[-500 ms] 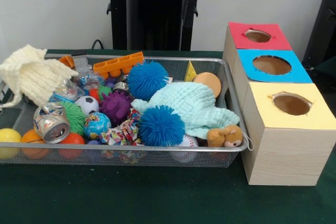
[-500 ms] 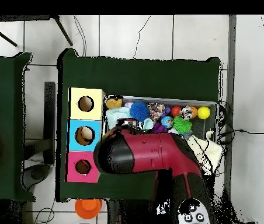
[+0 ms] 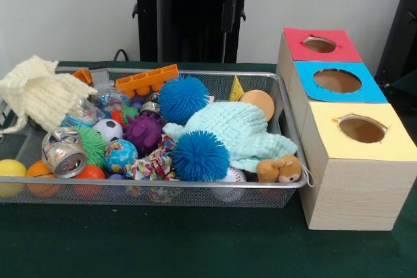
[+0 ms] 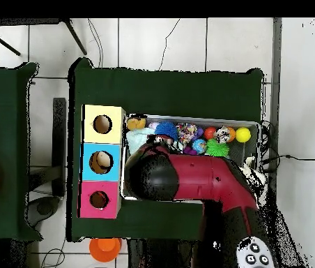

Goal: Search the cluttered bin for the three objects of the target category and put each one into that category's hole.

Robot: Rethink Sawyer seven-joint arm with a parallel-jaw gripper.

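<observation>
The wire mesh bin (image 3: pixel 195 185) stands on the green table, full of toys; in the overhead view its rim (image 4: pixel 258 139) shows past the arm. One small tan and orange-brown plush animal (image 3: pixel 279 169) with a white cord lies in the bin's near right corner, next to the boxes; it also shows in the overhead view (image 4: pixel 136 124). No other plush toy shows. The red-topped box's round hole (image 3: pixel 319 44) is farthest from the camera, and shows in the overhead view (image 4: pixel 99 199). My red and black arm (image 4: pixel 209 185) hangs over the bin and my gripper shows in the front view.
Blue-topped hole (image 3: pixel 337 81) and yellow-topped hole (image 3: pixel 361 129) sit in the same row of boxes. In the bin lie two blue puffer balls (image 3: pixel 200 155), a mint knitted cloth (image 3: pixel 241 128), a cream knitted cloth (image 3: pixel 39 92), a crushed can (image 3: pixel 64 152) and a purple spiky ball (image 3: pixel 143 131).
</observation>
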